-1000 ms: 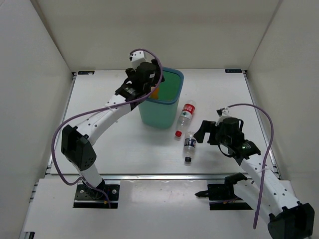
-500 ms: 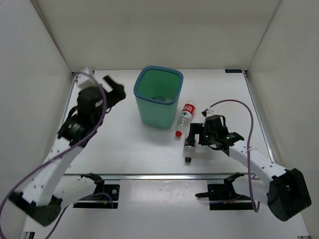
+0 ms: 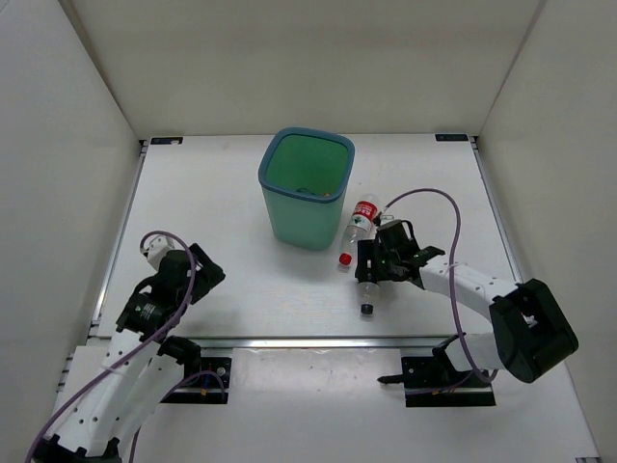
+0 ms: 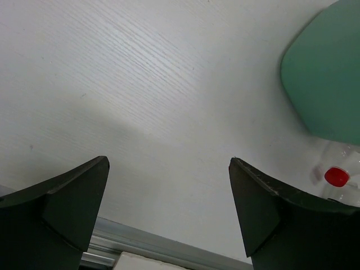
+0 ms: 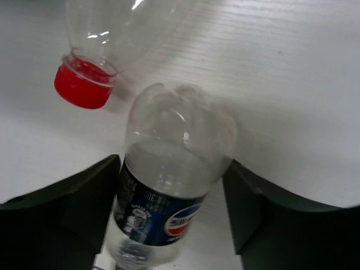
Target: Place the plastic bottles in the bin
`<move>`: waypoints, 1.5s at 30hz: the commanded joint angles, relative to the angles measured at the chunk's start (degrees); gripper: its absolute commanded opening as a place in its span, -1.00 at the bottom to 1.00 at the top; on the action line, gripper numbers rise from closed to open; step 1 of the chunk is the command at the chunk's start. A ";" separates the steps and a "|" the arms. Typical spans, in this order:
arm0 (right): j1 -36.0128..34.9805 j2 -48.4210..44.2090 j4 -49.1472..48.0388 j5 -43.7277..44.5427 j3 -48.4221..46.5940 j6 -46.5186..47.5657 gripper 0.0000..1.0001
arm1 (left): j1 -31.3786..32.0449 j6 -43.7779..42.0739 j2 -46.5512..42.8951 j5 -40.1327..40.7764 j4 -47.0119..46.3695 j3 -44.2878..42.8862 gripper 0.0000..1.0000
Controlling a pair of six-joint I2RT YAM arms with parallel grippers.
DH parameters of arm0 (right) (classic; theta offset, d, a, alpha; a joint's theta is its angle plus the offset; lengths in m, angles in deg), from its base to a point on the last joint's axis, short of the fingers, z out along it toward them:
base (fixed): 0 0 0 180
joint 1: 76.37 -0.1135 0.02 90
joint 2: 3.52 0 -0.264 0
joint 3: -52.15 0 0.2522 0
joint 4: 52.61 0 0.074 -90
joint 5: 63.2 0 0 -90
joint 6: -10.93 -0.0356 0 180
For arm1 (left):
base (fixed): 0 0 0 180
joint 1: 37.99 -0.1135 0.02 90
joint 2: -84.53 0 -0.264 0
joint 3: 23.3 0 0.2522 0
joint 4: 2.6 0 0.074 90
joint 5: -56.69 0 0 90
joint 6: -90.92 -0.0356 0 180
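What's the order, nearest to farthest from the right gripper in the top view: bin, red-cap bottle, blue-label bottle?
1. blue-label bottle: lying between the fingers of the right gripper.
2. red-cap bottle: lying just beyond the gripper, on the bin's side.
3. bin: farthest, standing to the back left of the gripper.

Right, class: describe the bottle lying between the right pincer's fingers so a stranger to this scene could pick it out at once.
Find the tall teal bin mid-table; two clear bottles lie just right of it. Take the nearer bottle, the one lying inside the open right pincer. Its label is blue and its cap dark, while on the other bottle both are red.
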State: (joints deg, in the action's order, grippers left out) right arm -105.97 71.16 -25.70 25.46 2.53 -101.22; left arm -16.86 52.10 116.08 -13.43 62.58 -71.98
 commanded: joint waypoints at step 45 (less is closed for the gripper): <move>0.50 1.64 -0.67 -1.37 -45.90 13.56 0.98 | 8.05 -25.06 14.66 -13.62 -8.96 -8.32 0.98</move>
State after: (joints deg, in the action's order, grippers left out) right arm -108.73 80.97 -28.96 20.84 -48.22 -86.12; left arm -11.25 32.65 128.60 -24.40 55.76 -76.42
